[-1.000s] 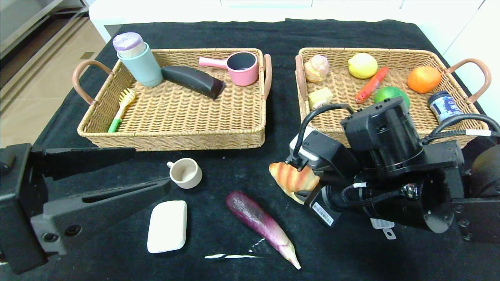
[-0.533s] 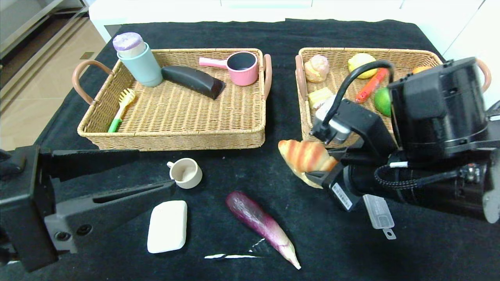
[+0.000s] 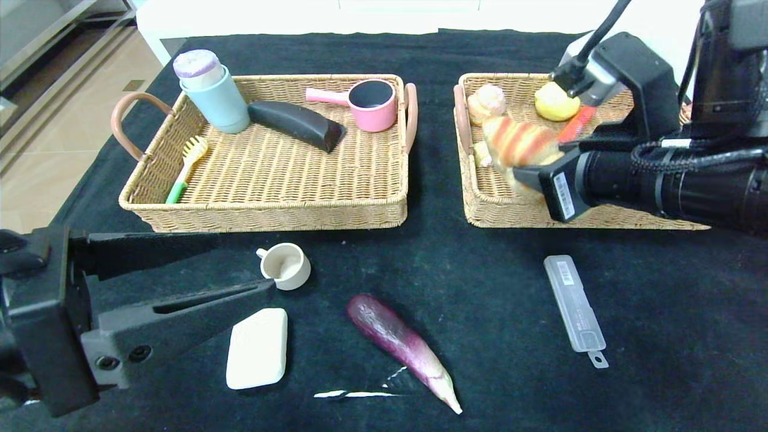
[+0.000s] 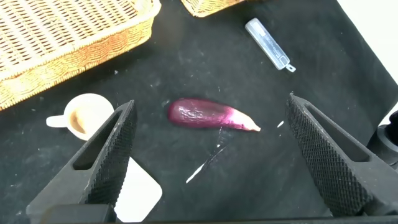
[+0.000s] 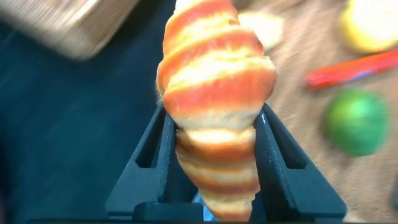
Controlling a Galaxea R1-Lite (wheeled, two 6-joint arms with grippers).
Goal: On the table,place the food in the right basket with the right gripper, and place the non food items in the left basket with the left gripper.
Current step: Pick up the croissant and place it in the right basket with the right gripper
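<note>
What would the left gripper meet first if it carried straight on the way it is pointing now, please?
Probably the eggplant: in the wrist view it lies centred between the open fingers of the left gripper, ahead of them on the black cloth. The cup sits off to one side. Depth is uncertain.

Bright even overhead light; soft shadows; croissant [image 3: 521, 145] motion-blurred; right wrist background smeared.

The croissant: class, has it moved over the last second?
Yes. The right gripper has carried the croissant from the black cloth near the eggplant up over the right basket.
</note>
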